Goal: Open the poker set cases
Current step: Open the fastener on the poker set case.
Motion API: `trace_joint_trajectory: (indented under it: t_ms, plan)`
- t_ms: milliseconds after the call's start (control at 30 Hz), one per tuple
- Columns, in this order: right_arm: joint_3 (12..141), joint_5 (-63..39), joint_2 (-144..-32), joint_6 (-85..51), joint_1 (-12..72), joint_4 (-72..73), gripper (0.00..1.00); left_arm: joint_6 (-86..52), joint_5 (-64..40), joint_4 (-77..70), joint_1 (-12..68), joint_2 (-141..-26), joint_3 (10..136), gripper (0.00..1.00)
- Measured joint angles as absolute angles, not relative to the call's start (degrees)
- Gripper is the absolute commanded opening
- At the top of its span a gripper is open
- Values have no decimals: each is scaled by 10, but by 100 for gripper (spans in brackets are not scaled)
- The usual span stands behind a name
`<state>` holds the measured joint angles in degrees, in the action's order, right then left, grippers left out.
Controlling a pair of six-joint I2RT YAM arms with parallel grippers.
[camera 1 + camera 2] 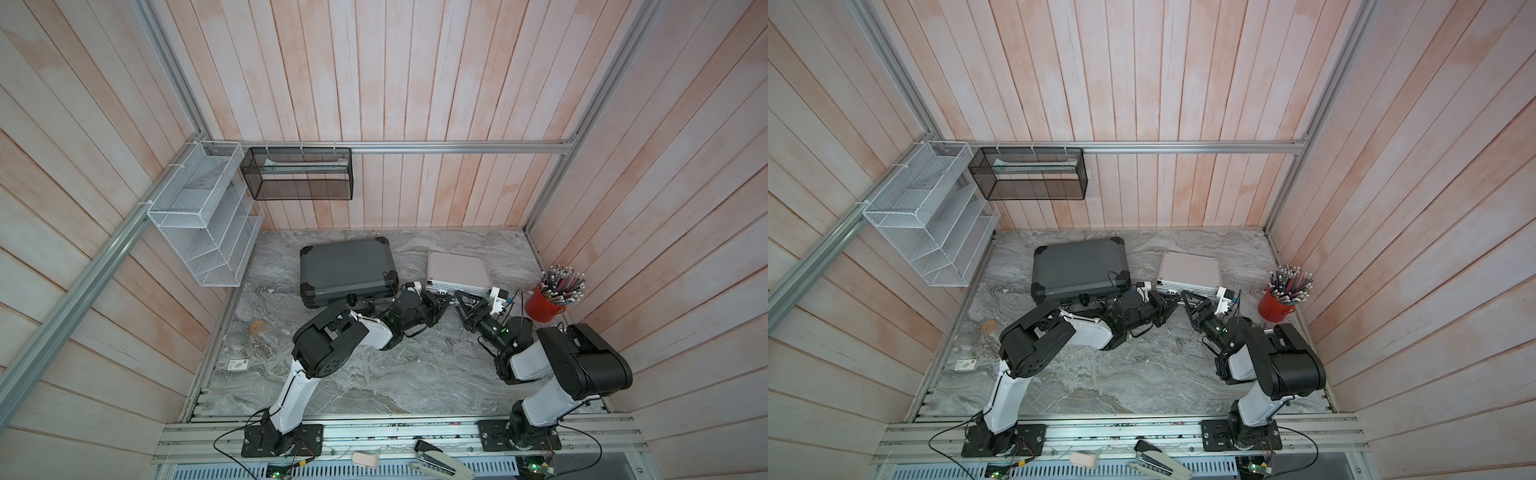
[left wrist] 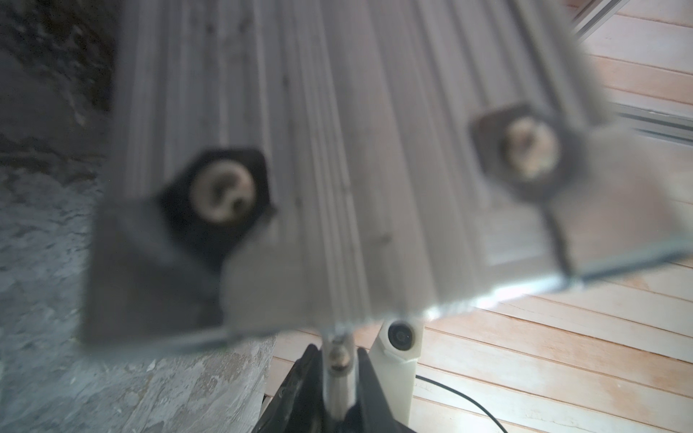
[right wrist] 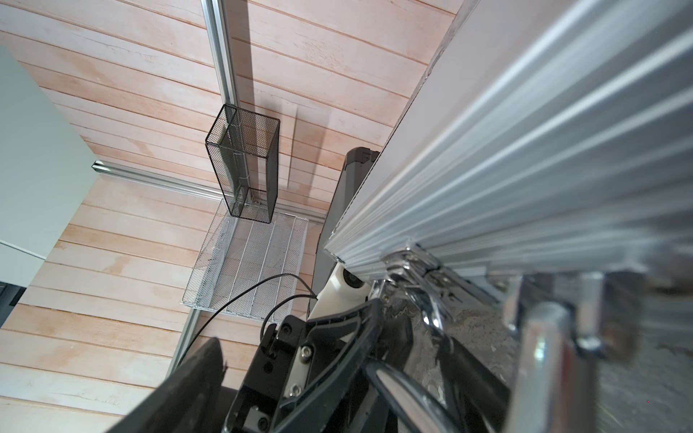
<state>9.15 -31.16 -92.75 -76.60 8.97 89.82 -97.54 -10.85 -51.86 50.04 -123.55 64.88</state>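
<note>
Left gripper [image 1: 444, 302] clamped shut on chrome latch [image 2: 337, 360] at front of silver case [image 1: 459, 268], lid down, at 2 o'clock on table [image 1: 374, 374]; right gripper [image 1: 463, 301] spread wide at 3 o'clock of left; dark grey case [image 1: 347, 268] closed, at 11 o'clock.

Soft even daylight, left wrist view blurred

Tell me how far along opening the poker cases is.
Nothing looks done: the dark grey case and silver case both look closed. In hand: the left claw shut on a metal fitting at the silver case's front, the right claw open beside it. Left: both lids.
</note>
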Motion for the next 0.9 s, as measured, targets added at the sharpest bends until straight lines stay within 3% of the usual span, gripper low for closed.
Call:
trace_joint_trajectory:
  t_ms: [900]
  plan:
    - [85, -299, -826, -725, 93, 766, 94, -981, -110, -535, 504, -1246, 649, 4]
